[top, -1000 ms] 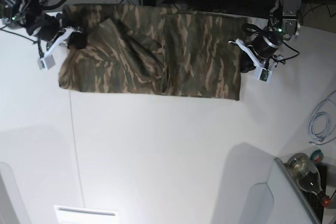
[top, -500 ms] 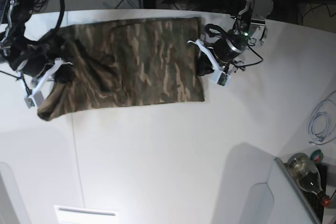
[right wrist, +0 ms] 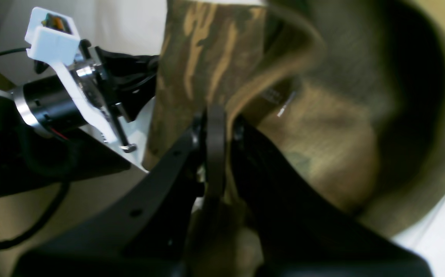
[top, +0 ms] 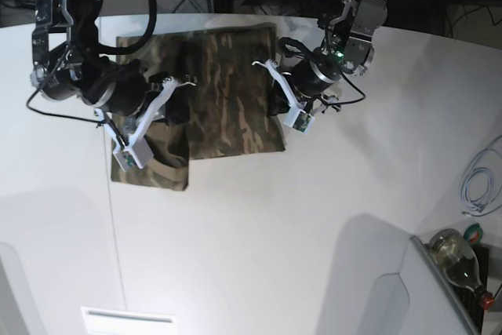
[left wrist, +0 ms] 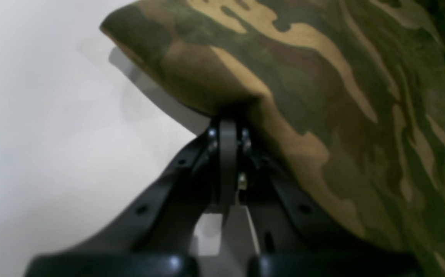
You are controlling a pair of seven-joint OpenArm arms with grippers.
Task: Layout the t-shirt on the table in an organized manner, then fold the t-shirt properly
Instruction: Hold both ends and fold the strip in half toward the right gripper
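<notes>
The camouflage t-shirt [top: 235, 92] lies bunched into a narrow pile at the back of the white table [top: 274, 233], one part lapped over another. My left gripper [top: 276, 106] is at the shirt's right edge. In the left wrist view that gripper [left wrist: 228, 125] is shut on a raised fold of the t-shirt [left wrist: 322, 96]. My right gripper [top: 179, 101] sits on the shirt's left part. In the right wrist view it [right wrist: 216, 111] is shut on cloth beside the tan inner collar [right wrist: 314, 130], with the left arm [right wrist: 53, 96] just beyond.
A thin dark seam [top: 114, 233] runs down the table's left side. A white cable [top: 478, 186], a glass bottle [top: 459, 260] and a grey box [top: 408, 288] sit at the right front. A white label [top: 129, 321] lies at the front edge.
Both arms have moved toward each other, each carrying its end of the shirt inward. The shirt went from a wide spread to a narrow, overlapped pile. The right gripper closed.
</notes>
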